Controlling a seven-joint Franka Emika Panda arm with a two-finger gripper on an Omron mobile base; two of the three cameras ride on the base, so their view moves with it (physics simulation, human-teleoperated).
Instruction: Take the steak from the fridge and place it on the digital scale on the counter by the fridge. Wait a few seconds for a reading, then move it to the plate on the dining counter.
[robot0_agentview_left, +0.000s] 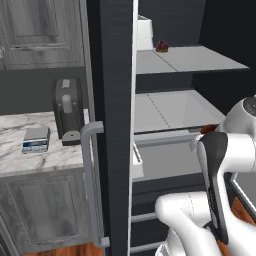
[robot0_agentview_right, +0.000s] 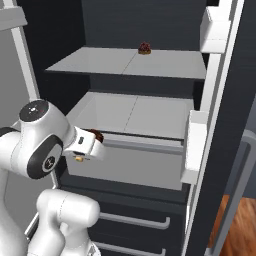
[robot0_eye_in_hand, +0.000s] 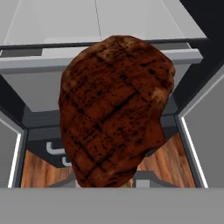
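Observation:
The steak (robot0_eye_in_hand: 116, 109), dark red-brown with grill marks, hangs close in front of the hand camera and hides my fingertips. My gripper (robot0_agentview_right: 95, 142) is shut on the steak (robot0_agentview_right: 96, 135), held just in front of the open fridge's (robot0_agentview_right: 150, 115) lower shelf, above a drawer. From the left base view the steak (robot0_agentview_left: 207, 129) peeks out behind my arm. The digital scale (robot0_agentview_left: 36, 139) lies bare on the counter (robot0_agentview_left: 55, 157), left of the fridge door (robot0_agentview_left: 114, 125). The plate and the dining counter are out of view.
A black boxy appliance (robot0_agentview_left: 68, 109) stands beside the scale. The open fridge door with its grey handle (robot0_agentview_left: 90, 175) stands between the fridge's inside and the counter. A small dark red item (robot0_agentview_right: 144, 48) sits on the upper shelf. White door bins (robot0_agentview_right: 196, 150) jut out on the right.

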